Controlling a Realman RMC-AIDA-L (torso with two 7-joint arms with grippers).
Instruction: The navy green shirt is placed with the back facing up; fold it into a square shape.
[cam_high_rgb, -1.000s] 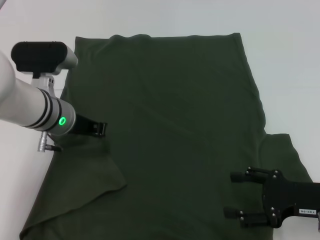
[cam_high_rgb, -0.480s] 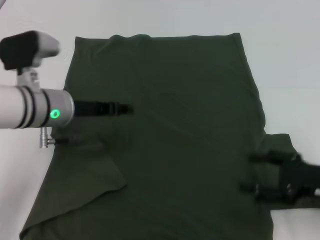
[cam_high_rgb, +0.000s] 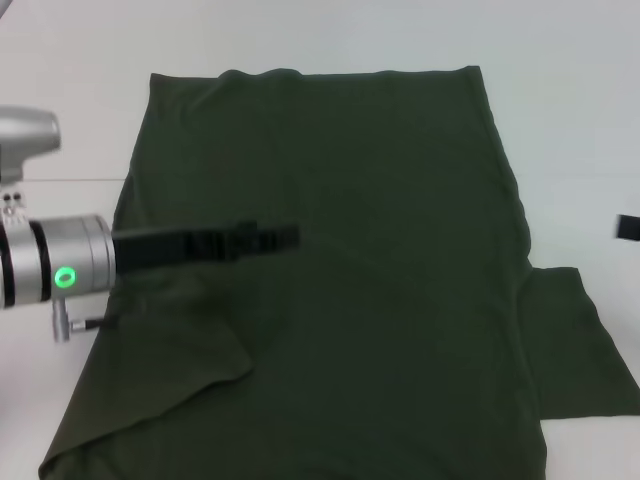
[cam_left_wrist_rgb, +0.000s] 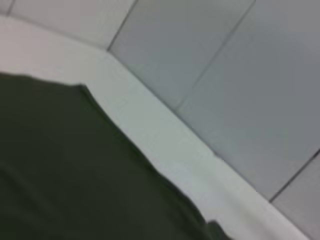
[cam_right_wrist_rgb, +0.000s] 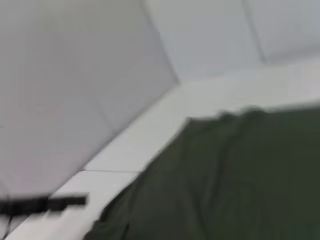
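- The navy green shirt (cam_high_rgb: 330, 270) lies spread flat on the white table (cam_high_rgb: 580, 130), plain side up, filling most of my head view; one sleeve (cam_high_rgb: 575, 340) sticks out on my right, and the near left portion is already turned over in a diagonal flap (cam_high_rgb: 160, 375).
- My left tool (cam_high_rgb: 270, 238) hangs over the shirt's left-centre, blurred; I cannot tell whether it is parted or closed.
- My right tool (cam_high_rgb: 627, 228) shows only as a dark sliver at the frame's edge, off the cloth; its state I cannot tell either.
- I judge the fabric soft, light and limp: matte cotton knit, faintly creased, sure to sag and drag when lifted.
- Best holds, in my view, are hem corners and the sleeve edge, pinched thinly.
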